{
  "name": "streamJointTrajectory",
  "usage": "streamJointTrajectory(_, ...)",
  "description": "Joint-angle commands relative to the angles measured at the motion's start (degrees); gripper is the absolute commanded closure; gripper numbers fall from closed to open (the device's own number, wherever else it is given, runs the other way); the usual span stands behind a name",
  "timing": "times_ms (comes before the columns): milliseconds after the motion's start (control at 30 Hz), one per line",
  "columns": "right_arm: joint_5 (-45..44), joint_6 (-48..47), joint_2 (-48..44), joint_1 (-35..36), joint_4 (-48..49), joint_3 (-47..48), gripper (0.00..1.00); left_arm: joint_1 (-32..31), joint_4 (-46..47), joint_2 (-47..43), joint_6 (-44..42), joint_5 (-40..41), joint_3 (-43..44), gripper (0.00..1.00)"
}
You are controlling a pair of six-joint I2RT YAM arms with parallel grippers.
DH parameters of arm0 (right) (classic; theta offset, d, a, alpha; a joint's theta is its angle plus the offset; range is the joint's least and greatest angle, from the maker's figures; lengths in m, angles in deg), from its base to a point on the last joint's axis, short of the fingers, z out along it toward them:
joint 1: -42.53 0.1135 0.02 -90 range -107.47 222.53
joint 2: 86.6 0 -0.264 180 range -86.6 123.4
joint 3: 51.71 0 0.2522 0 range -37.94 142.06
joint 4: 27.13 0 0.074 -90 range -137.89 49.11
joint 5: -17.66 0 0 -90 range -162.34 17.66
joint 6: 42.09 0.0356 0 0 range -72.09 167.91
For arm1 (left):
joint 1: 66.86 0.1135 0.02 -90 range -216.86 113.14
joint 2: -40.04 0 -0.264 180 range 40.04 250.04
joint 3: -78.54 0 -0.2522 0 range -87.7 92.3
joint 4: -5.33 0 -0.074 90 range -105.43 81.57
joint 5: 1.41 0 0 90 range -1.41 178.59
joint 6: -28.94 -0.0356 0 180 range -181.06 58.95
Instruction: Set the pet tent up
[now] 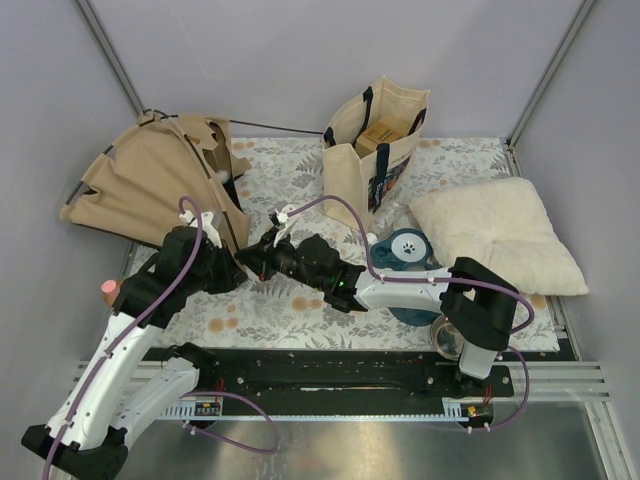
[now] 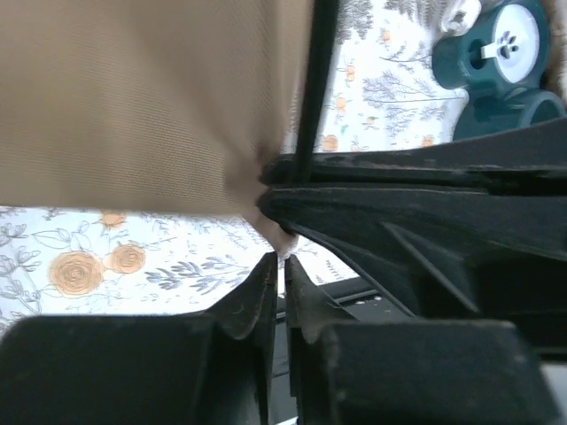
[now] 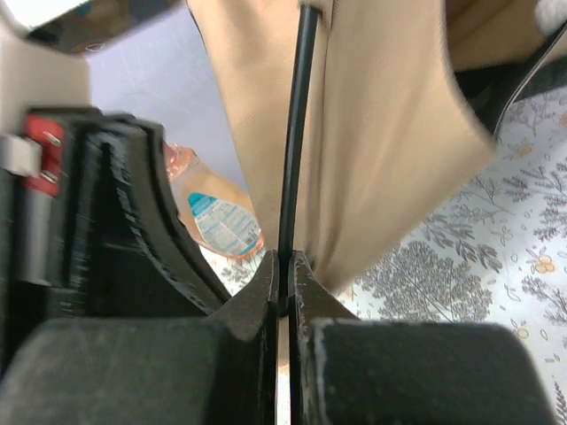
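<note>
Pet tent (image 1: 150,190) half-collapsed, both claws at its near corner
Top view: left claw (image 1: 232,268) and right claw (image 1: 256,258) meet below the tent, over the floral counter (image 1: 280,312), grey walls (image 1: 330,50) around. Left wrist: left claw (image 2: 281,266) a narrow slit under tent fabric — whether it grips, cannot tell. Right wrist: right claw (image 3: 283,266) clamped on the tent's black pole (image 3: 297,133).

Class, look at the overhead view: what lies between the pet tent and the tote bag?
Top view: bare floral mat between the pet tent and tote bag, with one thin black pole crossing along the back edge.
</note>
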Motion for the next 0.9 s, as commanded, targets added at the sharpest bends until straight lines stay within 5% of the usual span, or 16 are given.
streamJointTrajectory(0, -1.2, -1.4, -0.2, -1.2, -3.4, -1.2, 1.00, -0.5, 3.3, -1.5, -0.3, -5.1, 5.6, 0.82)
streamJointTrajectory(100, -1.2, -1.6, -0.4, -1.2, -3.2, -1.1, 1.00, -0.5, 2.7, -2.1, -0.4, -5.1, 6.0, 0.71)
streamJointTrajectory(300, -1.1, -2.2, -0.8, -1.2, -3.4, -1.3, 1.00, -0.4, -0.2, -4.2, -0.3, -1.0, 6.8, 0.66)
streamJointTrajectory(667, -0.6, -8.4, -0.8, -0.6, -6.4, -3.3, 1.00, -0.4, 4.7, -2.0, 4.3, 14.1, 10.8, 0.16)
streamJointTrajectory(867, -4.8, -15.0, -0.6, 1.4, -9.5, -4.3, 1.00, -0.5, 12.3, 3.6, 6.3, 23.9, 12.6, 0.01)
